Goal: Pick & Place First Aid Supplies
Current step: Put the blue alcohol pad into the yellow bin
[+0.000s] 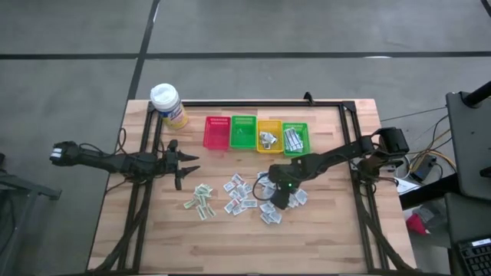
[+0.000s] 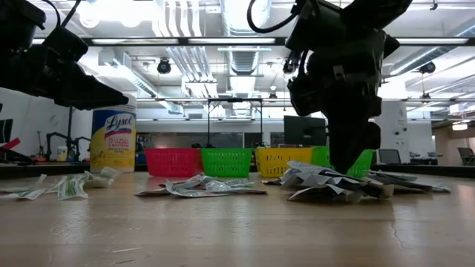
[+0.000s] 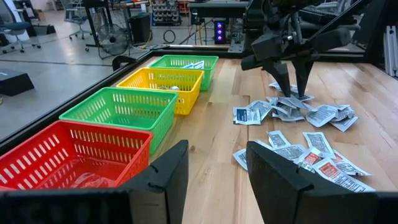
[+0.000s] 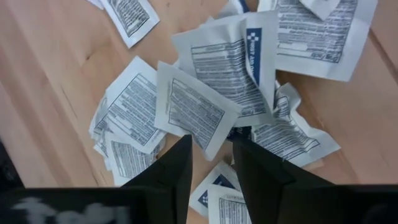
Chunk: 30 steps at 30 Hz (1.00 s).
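Grey concrete floor (image 1: 69,31) around table, dark seam lines crossing it. Wooden tabletop (image 1: 330,238), pale planks, black frame rails along edges. Ceiling (image 2: 223,59) white, open ducts and pipes, long strip lights (image 2: 185,41), some round lamps. Beyond table: dark monitor (image 2: 304,130), black rectangular stand (image 2: 234,119), benches with clutter. Standing fan (image 3: 115,40) on floor farther back, office chair (image 3: 12,31) near it. Grey cabinet (image 1: 468,146) beside table, cables trailing.

packets (image 1: 238,195): scattered mid-table
right gripper (image 1: 278,201): over the packets
left gripper (image 1: 184,167): near left edge
baskets (image 1: 256,134): row by far edge
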Tool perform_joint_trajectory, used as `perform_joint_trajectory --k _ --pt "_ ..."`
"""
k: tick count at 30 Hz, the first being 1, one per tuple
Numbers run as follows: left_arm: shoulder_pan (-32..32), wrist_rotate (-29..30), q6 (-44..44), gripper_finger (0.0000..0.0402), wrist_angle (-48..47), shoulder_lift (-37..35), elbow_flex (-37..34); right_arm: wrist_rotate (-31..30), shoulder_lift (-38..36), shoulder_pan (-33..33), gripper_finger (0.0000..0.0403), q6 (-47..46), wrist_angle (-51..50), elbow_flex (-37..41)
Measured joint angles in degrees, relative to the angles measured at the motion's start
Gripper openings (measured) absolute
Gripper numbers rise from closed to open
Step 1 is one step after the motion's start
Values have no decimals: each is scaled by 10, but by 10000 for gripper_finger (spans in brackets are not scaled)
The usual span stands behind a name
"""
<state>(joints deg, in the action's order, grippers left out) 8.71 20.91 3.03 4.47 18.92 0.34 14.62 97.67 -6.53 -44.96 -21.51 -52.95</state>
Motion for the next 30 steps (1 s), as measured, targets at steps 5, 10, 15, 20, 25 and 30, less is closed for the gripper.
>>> perform_joint_trajectory --k 5,10,15,20,25,30 --pt "0 0 0 158 0 0 0 -1 4 1 124 -5 0 0" --pt "0 0 0 158 0 0 0 -1 4 1 127 -6 9 0" --pt "0 0 0 158 0 0 0 -1 4 1 123 -6 13 0" --pt "0 0 0 158 0 0 0 0 4 1 118 -6 14 0" --pt "0 0 0 158 0 0 0 2 4 1 112 -6 14 0" --pt "0 0 0 158 0 0 0 2 4 1 105 -6 13 0"
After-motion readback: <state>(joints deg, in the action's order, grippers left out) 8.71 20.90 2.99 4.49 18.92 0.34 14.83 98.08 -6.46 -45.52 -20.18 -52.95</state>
